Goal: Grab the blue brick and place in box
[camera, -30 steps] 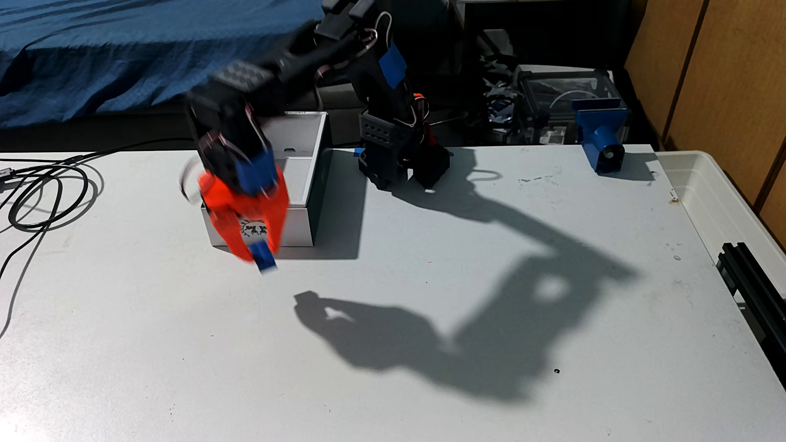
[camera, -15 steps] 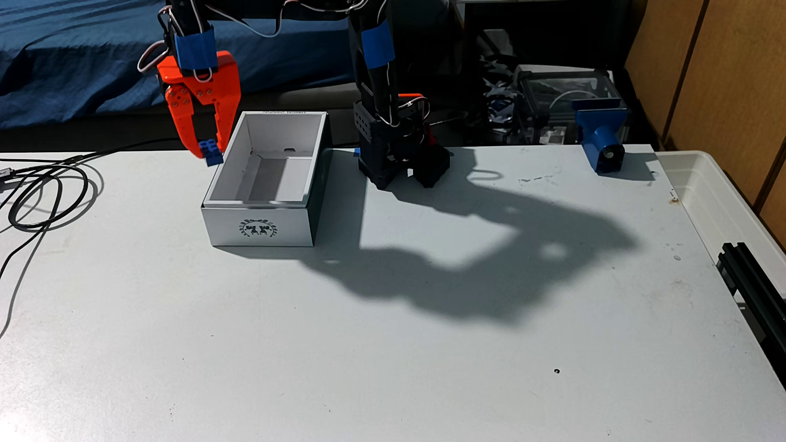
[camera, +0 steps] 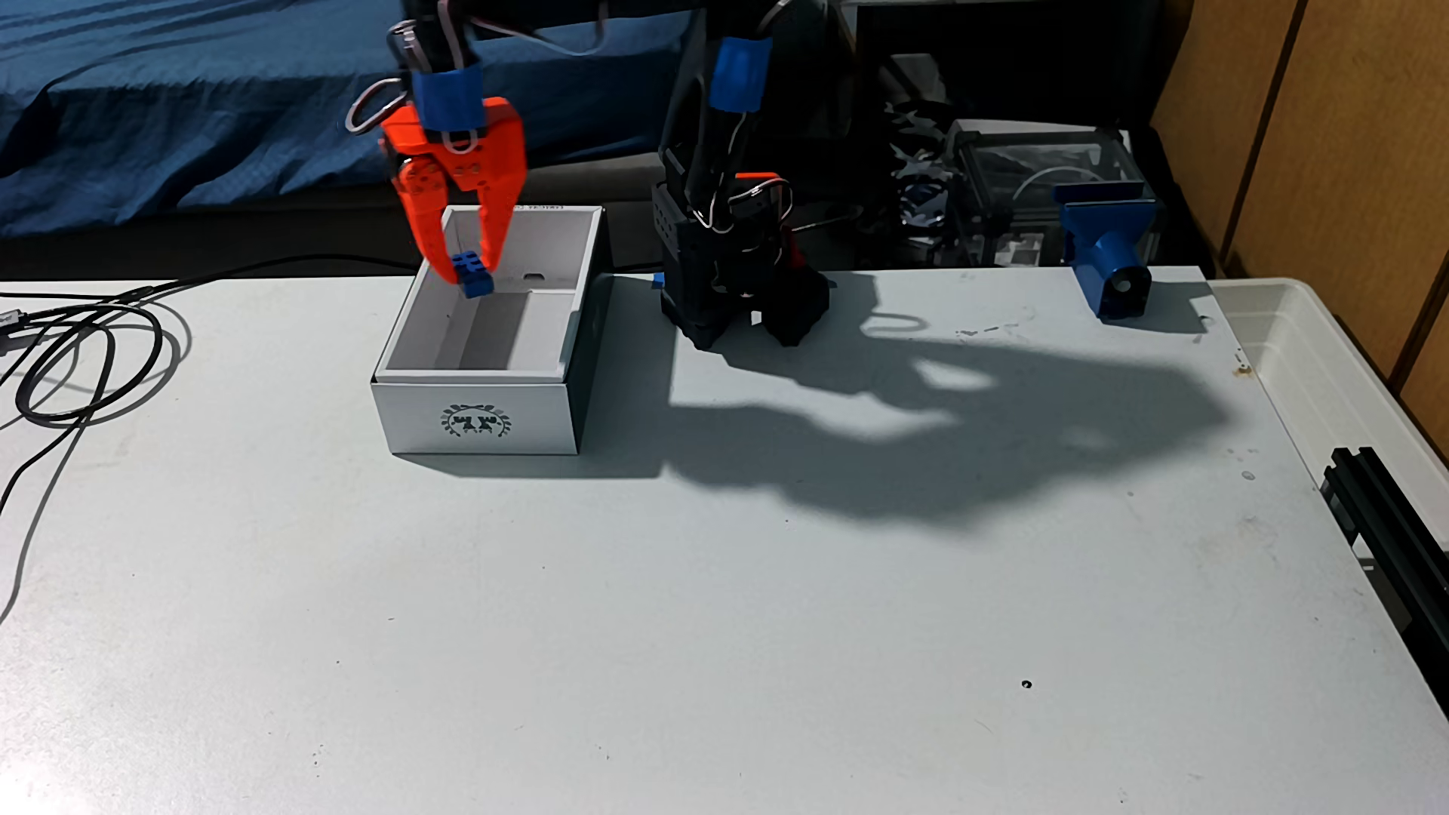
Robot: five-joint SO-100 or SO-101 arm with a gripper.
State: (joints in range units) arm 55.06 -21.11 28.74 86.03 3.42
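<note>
In the fixed view my orange gripper (camera: 470, 270) points straight down over the far left part of the open white box (camera: 478, 415). It is shut on the small blue brick (camera: 473, 276), studs facing the camera, which hangs between the fingertips well above the box's floor, at about the height of its rim. The box stands on the white table, left of the arm's black base, with a dark green wreath emblem on its front wall. Its inside holds nothing else that I can see.
The arm's black base (camera: 737, 306) stands right of the box. A blue block fixture (camera: 1109, 251) sits at the back right, a translucent bin (camera: 1333, 368) at the right edge, black cables (camera: 86, 353) at the left. A black rail (camera: 1388, 533) lies at the right edge.
The gripper lifted the brick from in front of the box, swung up and to the left of it, then moved right so that it hangs over the box's far left part.
</note>
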